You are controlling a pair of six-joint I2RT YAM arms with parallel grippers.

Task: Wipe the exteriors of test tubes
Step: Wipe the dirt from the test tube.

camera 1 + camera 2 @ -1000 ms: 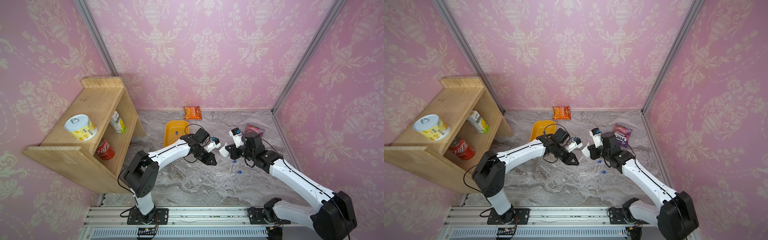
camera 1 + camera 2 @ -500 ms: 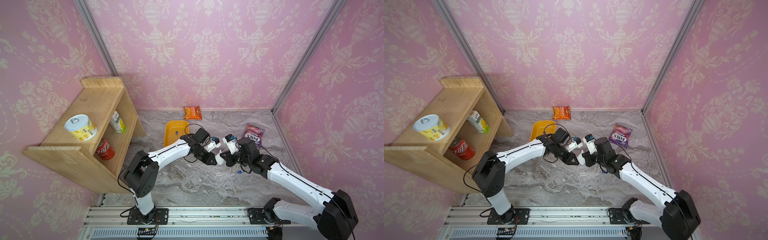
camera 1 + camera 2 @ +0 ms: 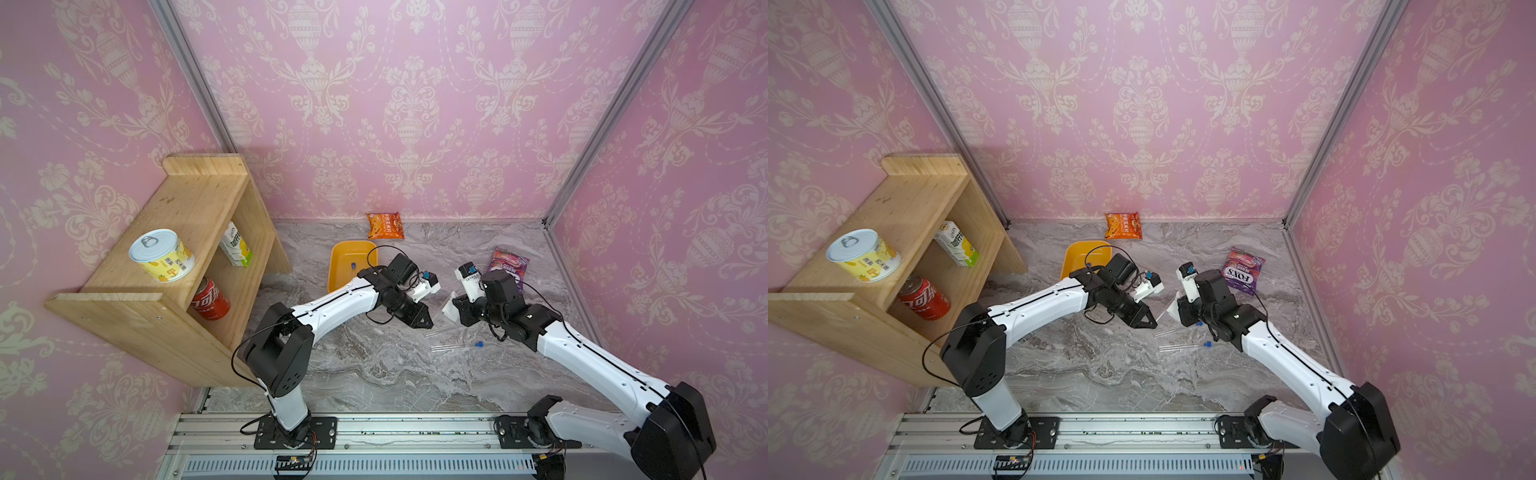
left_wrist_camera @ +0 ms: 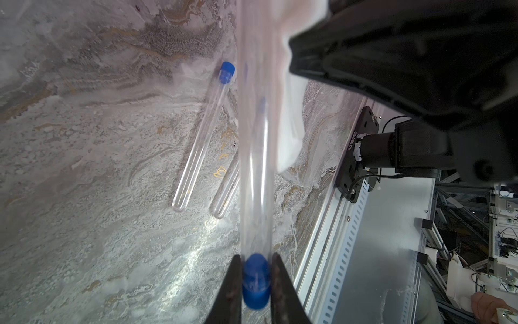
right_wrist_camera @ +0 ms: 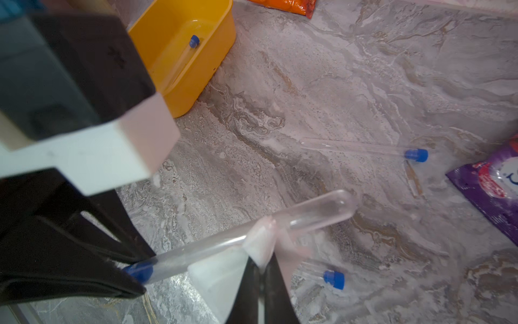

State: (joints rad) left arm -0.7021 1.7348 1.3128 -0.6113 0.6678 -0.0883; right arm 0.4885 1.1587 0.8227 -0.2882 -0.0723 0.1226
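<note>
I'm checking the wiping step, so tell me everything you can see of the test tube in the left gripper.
The test tube is thin, clear plastic or glass, seemingly empty, with a rounded closed end and a blue cap. The left gripper clamps that cap, holding it lifted off the table. A white wipe, pinched by the right gripper, is beside the tube.

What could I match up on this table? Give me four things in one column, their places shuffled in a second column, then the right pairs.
Things:
1. wipe
2. orange packet
3. cola can
4. yellow bin

Places or states:
a. inside the shelf
b. holds one tube
c. pinched in the right gripper
d. by the back wall

Pairs: 1-c, 2-d, 3-a, 4-b
</note>
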